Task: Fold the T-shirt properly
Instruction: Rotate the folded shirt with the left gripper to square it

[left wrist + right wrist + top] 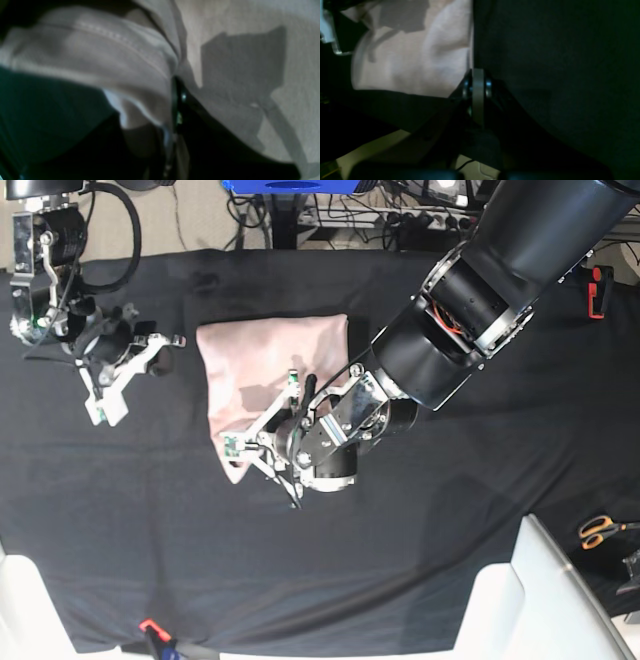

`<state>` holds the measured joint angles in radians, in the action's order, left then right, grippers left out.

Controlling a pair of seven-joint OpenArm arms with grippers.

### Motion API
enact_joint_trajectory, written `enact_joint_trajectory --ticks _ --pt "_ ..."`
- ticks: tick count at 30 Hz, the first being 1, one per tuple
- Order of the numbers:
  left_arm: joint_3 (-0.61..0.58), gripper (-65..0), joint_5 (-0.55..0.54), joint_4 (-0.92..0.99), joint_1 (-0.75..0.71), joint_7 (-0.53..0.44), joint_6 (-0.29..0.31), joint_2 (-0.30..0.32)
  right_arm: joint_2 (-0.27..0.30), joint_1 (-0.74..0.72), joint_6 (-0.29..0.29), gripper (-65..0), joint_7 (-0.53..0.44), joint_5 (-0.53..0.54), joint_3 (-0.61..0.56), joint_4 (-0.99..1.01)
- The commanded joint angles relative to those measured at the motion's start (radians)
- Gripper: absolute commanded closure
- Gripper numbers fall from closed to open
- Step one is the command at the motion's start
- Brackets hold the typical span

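Observation:
The pale pink T-shirt [272, 350] lies folded into a compact shape in the middle of the black cloth. My left gripper [238, 448] is at its lower left corner. In the left wrist view a hemmed fold of the T-shirt [112, 50] is bunched against the left gripper [176, 100], which is shut on the fabric. My right gripper [103, 406] is off to the left over bare cloth, apart from the shirt. In the right wrist view the right gripper [478, 80] is shut with nothing in it, and the T-shirt [415, 62] lies beyond it.
The black table cover [450, 510] spreads all round the shirt. Orange-handled scissors [600, 530] lie at the right edge, a red tool [597, 290] at the far right. White chair-like shapes [540, 590] stand at the front corners. Cables and a blue box [290, 185] sit behind.

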<state>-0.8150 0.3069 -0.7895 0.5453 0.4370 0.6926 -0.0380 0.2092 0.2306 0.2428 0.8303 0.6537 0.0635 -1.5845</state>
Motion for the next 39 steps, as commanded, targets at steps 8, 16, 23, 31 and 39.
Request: enact_joint_trajectory --ticks 8,16,23,31,39 --pt "0.001 0.0 -0.012 -0.008 0.02 -0.057 0.006 -0.017 0.006 -0.027 0.003 0.0 -0.016 0.015 0.0 0.022" --pt "-0.045 0.0 -0.016 -0.008 0.031 -0.057 0.006 -0.018 0.006 -0.027 0.003 0.0 -0.018 0.015 0.002 0.022" --pt "-0.05 0.0 -0.013 -0.008 0.04 -0.057 0.006 -0.018 0.006 -0.027 0.003 0.0 -0.018 0.015 0.003 0.022" --pt "-0.045 -7.4 -0.016 -0.005 0.063 -0.056 0.006 -0.017 0.006 -0.026 0.003 0.0 -0.016 0.015 0.0 0.022" --pt "-0.039 -46.1 -0.016 -0.006 0.081 -0.057 0.006 -0.017 0.006 -0.024 0.003 0.0 -0.013 0.015 -0.001 0.022"
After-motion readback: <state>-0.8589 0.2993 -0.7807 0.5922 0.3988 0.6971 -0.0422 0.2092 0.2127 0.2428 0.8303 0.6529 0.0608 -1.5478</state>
